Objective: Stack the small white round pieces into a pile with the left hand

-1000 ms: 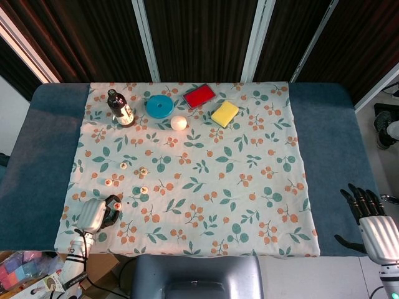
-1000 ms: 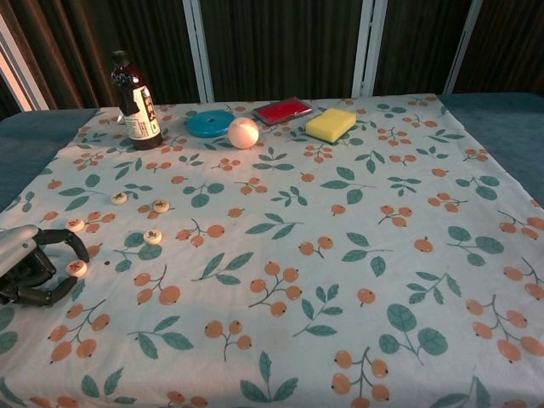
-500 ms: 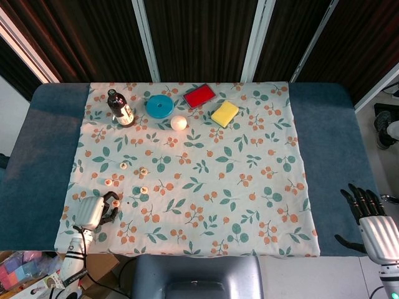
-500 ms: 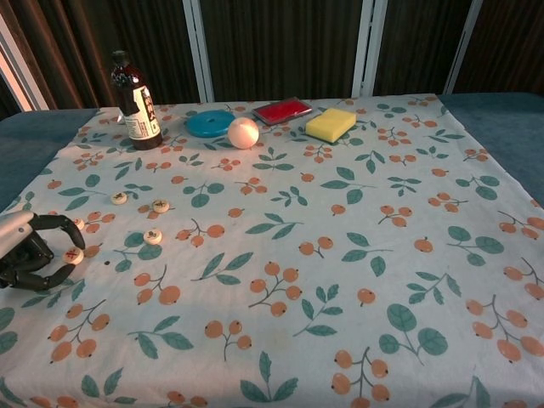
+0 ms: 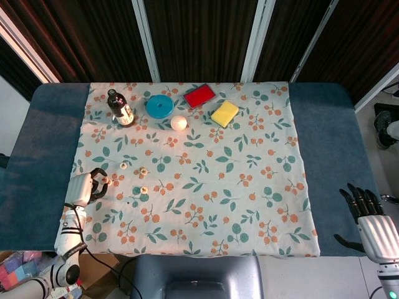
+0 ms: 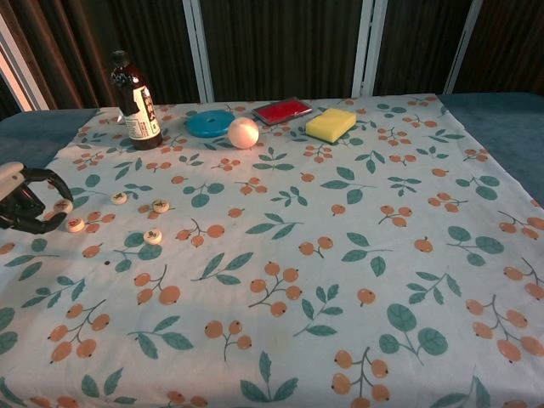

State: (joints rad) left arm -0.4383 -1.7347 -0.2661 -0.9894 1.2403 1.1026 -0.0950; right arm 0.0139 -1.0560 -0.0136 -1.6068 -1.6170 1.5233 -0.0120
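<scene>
1. A small white round piece is pinched between the curled dark fingers of the left hand, at the left edge of the floral tablecloth in the chest view.
2. A second small white round piece is seen lying on the cloth just beside and below the held one; whether the fingers touch it cannot be told.
3. Three more small white round pieces are spread on the cloth to the right of the left hand: one nearest, one beyond it, and one nearer the front edge.
4. In the head view the left hand is placed over the cloth's left border, with the loose pieces to its right.
5. Well behind the left hand a dark glass bottle with a label is stood upright.
6. To the right of the bottle a blue round lid, a white ball, a red flat rectangular case and a yellow sponge block are set in a row.
7. The right hand is held at the front right corner of the blue desk, off the cloth, its dark fingers spread and holding nothing.
</scene>
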